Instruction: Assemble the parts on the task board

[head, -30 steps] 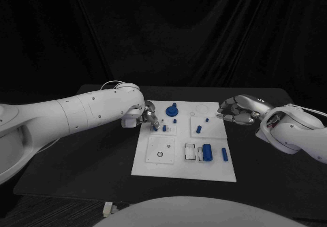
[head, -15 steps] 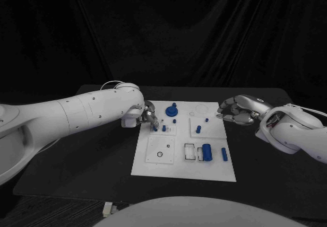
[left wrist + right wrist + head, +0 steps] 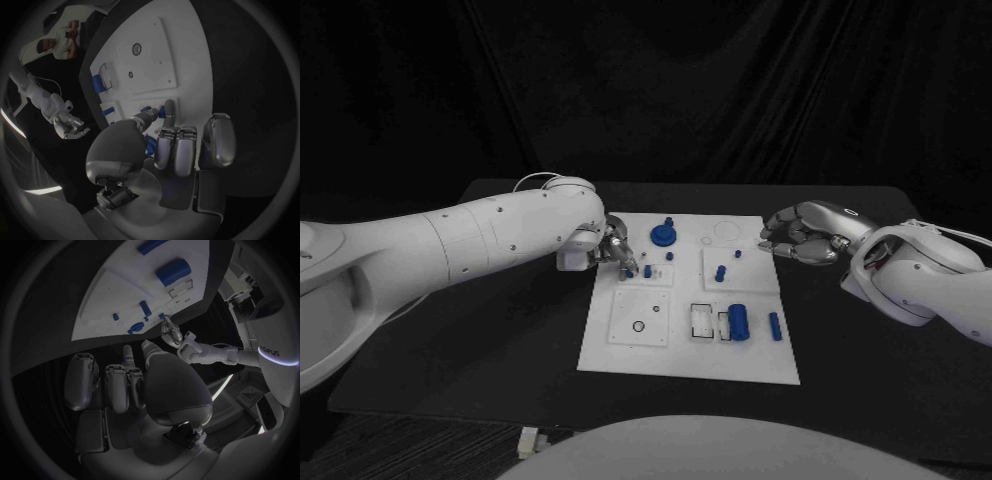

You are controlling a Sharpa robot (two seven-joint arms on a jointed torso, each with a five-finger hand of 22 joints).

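Observation:
The white task board (image 3: 689, 345) lies mid-table and also shows in the left wrist view (image 3: 156, 60). My left hand (image 3: 609, 247) hangs over its far-left corner region, thumb and a finger pinching a small blue peg (image 3: 629, 270) down at the board; the wrist view shows the peg (image 3: 150, 109) between those fingertips. My right hand (image 3: 805, 232) hovers off the board's far right corner, fingers curled in on nothing. On the board stand a round blue knob piece (image 3: 665, 235), short pegs (image 3: 720, 272) and a thick blue cylinder (image 3: 737, 322).
A thin blue cylinder (image 3: 775, 326) lies beside the thick one, and a black ring (image 3: 639, 326) sits on the near-left panel. The black table (image 3: 473, 340) runs bare on both sides of the board. Black curtain behind.
My left hand's fingertips have shifted slightly at the board's left side, still on the peg. The right arm has not moved.

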